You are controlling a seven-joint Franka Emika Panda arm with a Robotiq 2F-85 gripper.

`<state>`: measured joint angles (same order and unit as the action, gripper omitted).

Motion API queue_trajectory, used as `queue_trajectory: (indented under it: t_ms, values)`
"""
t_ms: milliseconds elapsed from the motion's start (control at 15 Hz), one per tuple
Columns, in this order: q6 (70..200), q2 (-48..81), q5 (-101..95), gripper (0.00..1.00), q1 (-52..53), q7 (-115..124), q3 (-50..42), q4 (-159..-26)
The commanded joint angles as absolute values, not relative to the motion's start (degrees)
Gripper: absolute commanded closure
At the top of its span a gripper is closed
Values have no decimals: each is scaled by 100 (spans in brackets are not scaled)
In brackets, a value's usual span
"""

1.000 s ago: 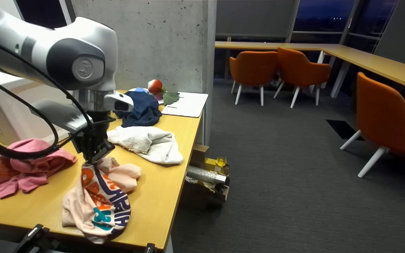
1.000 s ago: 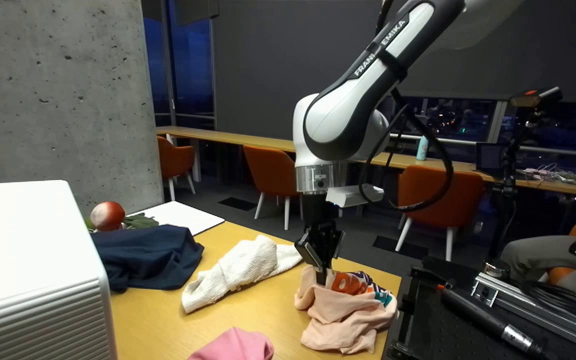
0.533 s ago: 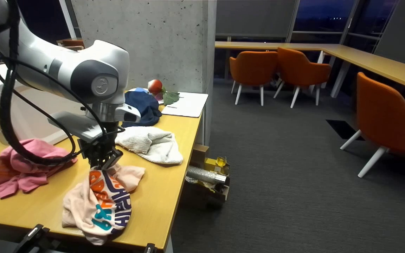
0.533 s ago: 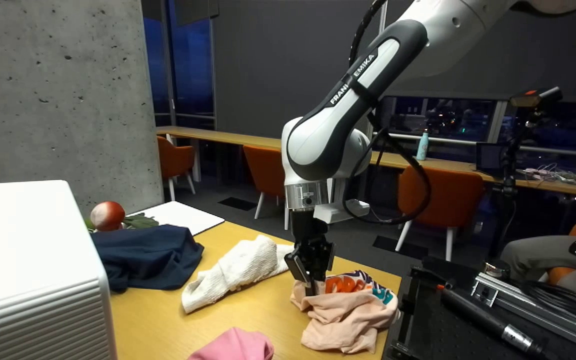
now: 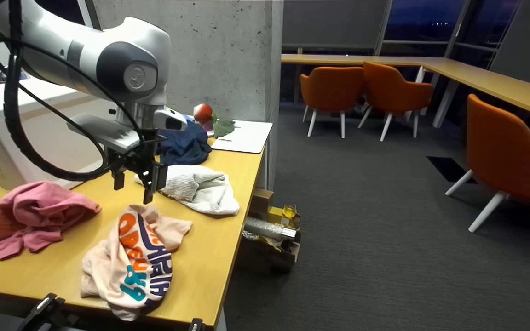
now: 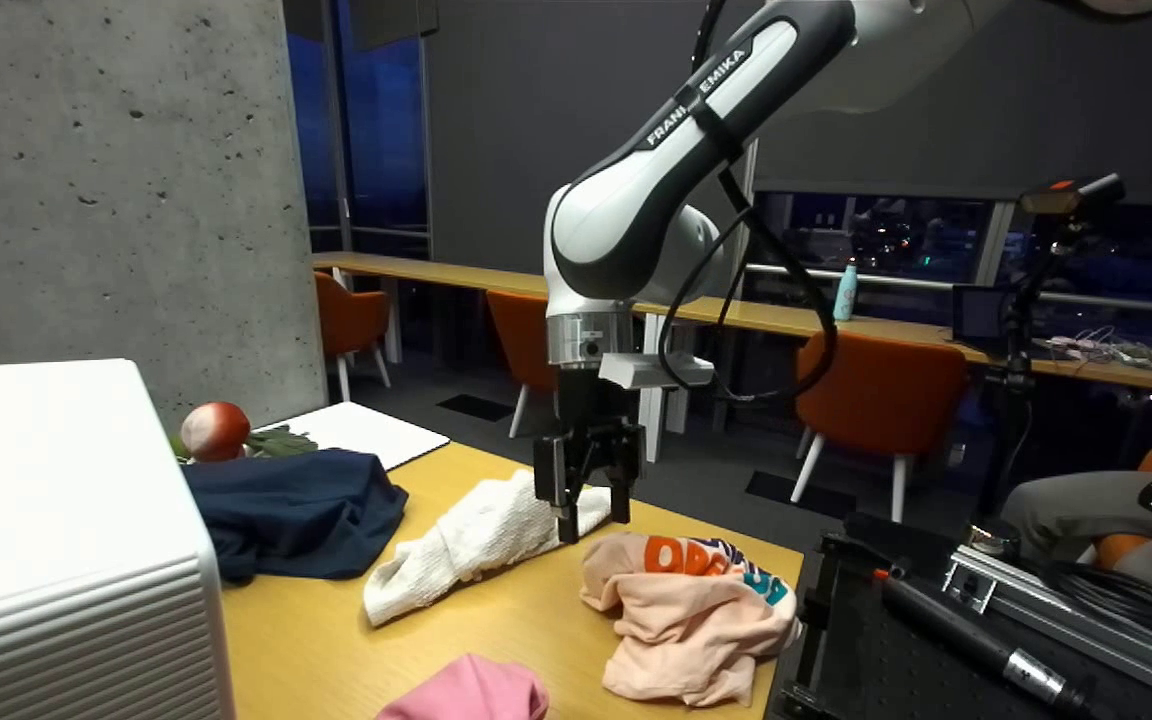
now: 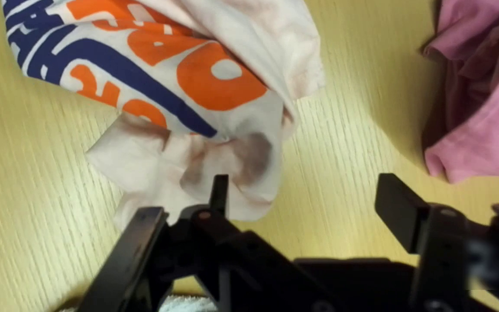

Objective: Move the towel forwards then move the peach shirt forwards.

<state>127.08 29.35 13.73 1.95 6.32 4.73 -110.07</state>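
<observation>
The peach shirt (image 5: 111, 266) lies crumpled near the front edge of the table, its orange, purple and teal lettering facing up; it also shows in an exterior view (image 6: 681, 630). Just above its far end hangs my gripper (image 5: 133, 189), open and holding nothing. In the wrist view the gripper (image 7: 305, 193) has its jaws wide apart, one finger over the shirt's end (image 7: 249, 199) and the other over bare wood. Beyond the shirt rests the white towel (image 5: 198, 188), bunched lengthwise, partly behind the gripper (image 6: 594, 518) in an exterior view. Only a strip of towel (image 7: 186, 304) shows at the wrist view's bottom.
A pink cloth (image 5: 39, 216) lies beside the shirt. Further back are a navy cloth (image 5: 184, 145), a white board (image 5: 249, 138) and a red-and-white round object (image 5: 203, 113). A large white box (image 6: 56, 530) stands on the table. The table's side edge (image 5: 235, 255) drops to the floor.
The gripper was shut on the shirt's far end and shifted it slightly toward the towel. Now it has let go, opened and risen clear of the cloth. The towel has not moved.
</observation>
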Motion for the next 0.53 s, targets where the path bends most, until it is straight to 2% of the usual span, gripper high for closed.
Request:
queue_trajectory:
  t_ms: [0, 467]
  values:
    - [12478, 2854, 1319, 0, 183, 658, 375, -10737]
    - [12594, 3023, 1345, 0, 45, 646, 204, -10133]
